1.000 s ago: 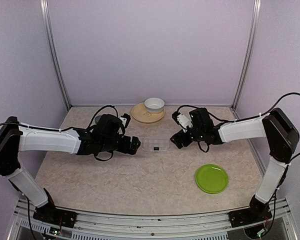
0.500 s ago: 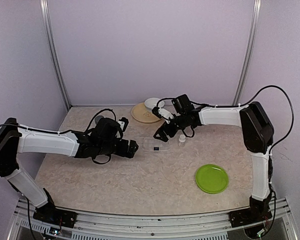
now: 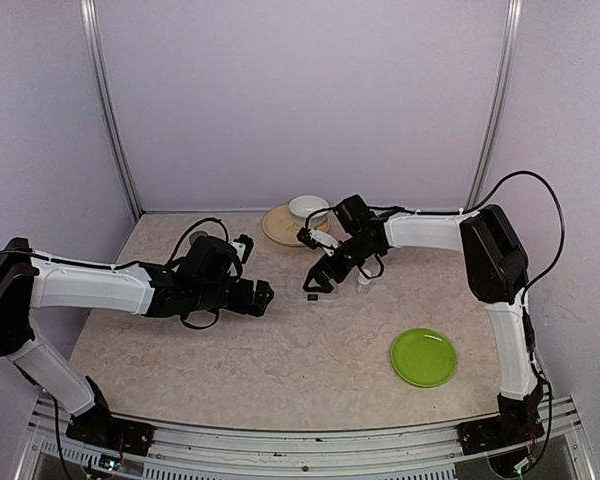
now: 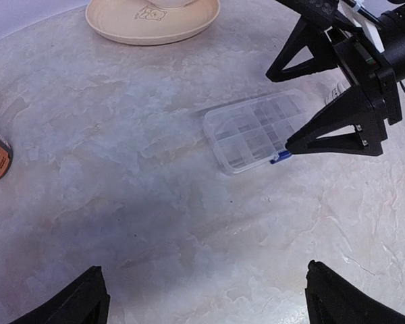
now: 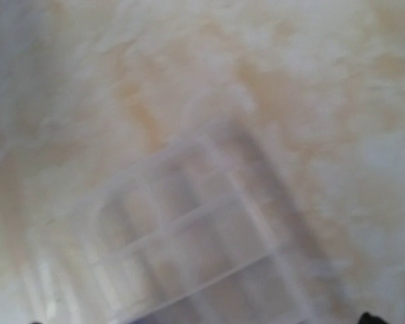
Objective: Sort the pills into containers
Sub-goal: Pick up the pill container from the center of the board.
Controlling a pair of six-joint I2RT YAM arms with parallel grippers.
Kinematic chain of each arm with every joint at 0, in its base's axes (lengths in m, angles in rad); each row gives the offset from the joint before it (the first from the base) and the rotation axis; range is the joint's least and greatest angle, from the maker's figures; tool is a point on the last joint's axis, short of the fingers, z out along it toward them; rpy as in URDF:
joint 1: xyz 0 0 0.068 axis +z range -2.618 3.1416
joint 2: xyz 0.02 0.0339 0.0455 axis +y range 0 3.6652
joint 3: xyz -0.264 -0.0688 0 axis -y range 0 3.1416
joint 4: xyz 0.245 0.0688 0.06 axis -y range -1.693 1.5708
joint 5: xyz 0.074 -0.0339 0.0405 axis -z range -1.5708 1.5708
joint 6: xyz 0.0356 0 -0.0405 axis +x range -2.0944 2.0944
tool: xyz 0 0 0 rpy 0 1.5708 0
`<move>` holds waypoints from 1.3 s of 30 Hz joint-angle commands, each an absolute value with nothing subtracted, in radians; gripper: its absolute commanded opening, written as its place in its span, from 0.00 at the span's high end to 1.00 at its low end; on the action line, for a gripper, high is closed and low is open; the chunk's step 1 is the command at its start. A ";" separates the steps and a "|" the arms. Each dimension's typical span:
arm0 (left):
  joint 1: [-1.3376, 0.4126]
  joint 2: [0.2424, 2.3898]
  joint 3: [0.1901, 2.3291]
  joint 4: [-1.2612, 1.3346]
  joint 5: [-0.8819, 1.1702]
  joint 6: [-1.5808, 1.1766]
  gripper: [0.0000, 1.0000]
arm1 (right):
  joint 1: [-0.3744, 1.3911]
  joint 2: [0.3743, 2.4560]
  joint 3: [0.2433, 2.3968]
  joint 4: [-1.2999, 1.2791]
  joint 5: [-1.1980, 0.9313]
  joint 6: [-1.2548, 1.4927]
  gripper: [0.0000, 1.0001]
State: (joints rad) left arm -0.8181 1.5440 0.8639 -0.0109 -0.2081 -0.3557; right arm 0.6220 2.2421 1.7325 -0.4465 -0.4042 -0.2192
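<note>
My right gripper [image 3: 318, 281] splayed wide, gripping nothing, poised over end of pill box [image 4: 250, 128], box flat on table [image 3: 180, 350] centre; left gripper [image 3: 265, 297] released too; pills unseen. I'd descend slowly, jaws square to box, no shoving

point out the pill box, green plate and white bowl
pill box [image 4: 239, 135], left wrist view, left half
green plate [image 3: 423, 357], top view, bare middle
white bowl [image 3: 308, 214], top view, outer wall
</note>
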 commanded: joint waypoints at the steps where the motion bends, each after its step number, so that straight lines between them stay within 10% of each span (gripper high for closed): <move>1: -0.810 1.519 0.850 -0.002 -0.213 -0.360 0.01 | 0.632 2.251 1.724 -0.518 -0.507 -0.216 0.00; 39: -0.807 1.520 0.796 0.050 -0.186 -0.396 0.01 | 0.710 2.010 1.341 -0.246 -0.093 -0.222 0.00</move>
State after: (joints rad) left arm -0.8089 1.5436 0.8131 0.0162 -0.1947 -0.3775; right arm 0.7048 2.0281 1.3380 -0.2955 -0.1108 -0.2295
